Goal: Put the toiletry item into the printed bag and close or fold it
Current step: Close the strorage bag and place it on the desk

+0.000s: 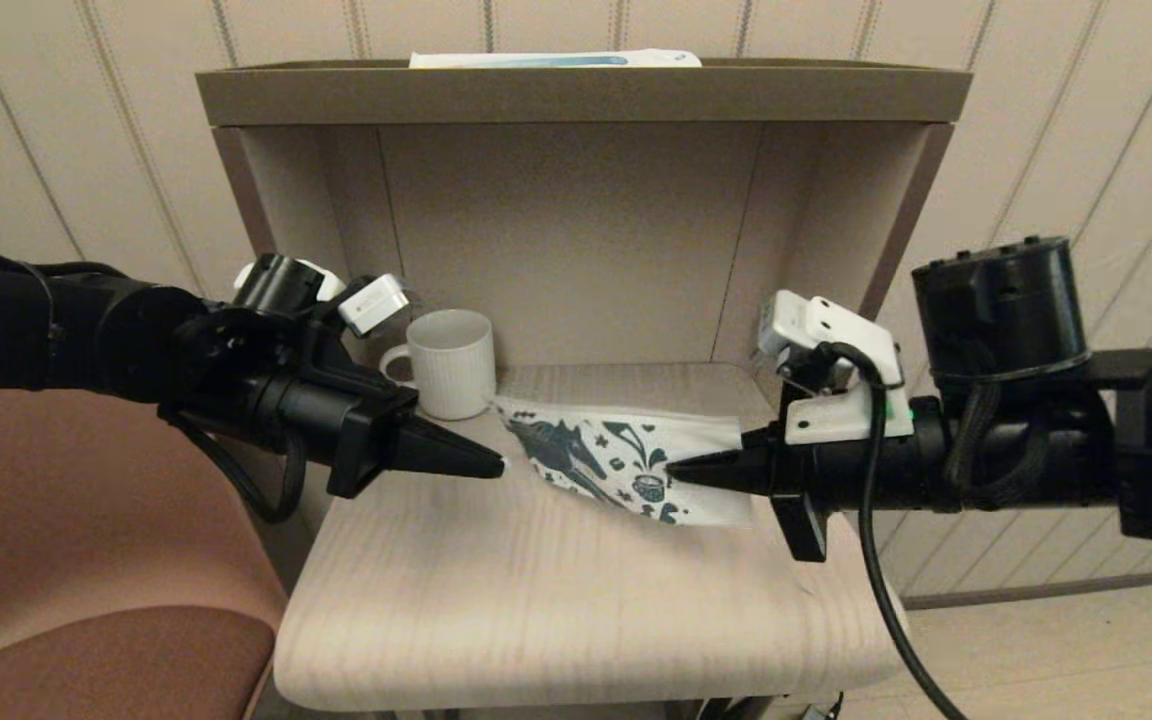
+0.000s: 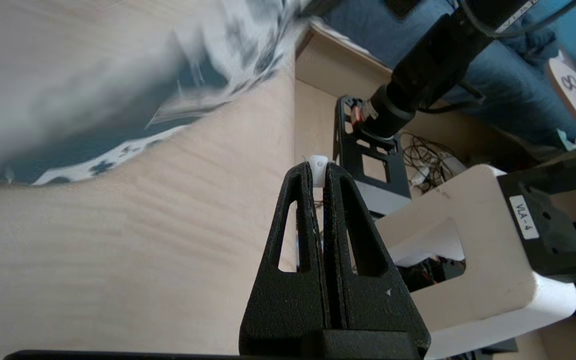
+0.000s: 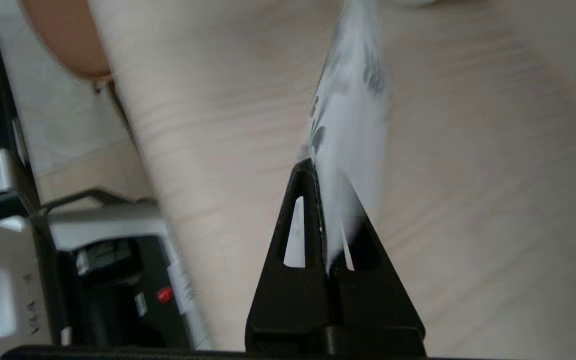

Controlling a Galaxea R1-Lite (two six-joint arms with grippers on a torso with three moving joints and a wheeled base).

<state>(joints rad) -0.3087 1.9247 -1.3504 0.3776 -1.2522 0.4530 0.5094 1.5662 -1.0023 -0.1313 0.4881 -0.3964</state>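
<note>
Two robot arms meet over a pale wood table, the printed bag between them as the packing job reaches its middle stage.

The right gripper, reaching in from the side of the bag away from the white mug, has its fingers pressed together on the pouch; the right wrist view shows the printed sheet pinched between the jaws and rising out of them on edge, so that side of the bag appears lifted off the table. The bag's far end lies just beside the mug's base.

The left gripper hovers at the bag's mug-side end, fingers nearly closed, with only a small white bit showing between the tips. The tip sits just short of the bag's edge.

Judged from this, the bag is held, but no tube is seen in the left gripper: whether the item is already inside the pouch, and whether the pouch's mouth is open, cannot be told. Closing or folding the bag remains. A white-and-blue box rests on top of the shelf unit behind the mug, untouched.
</note>
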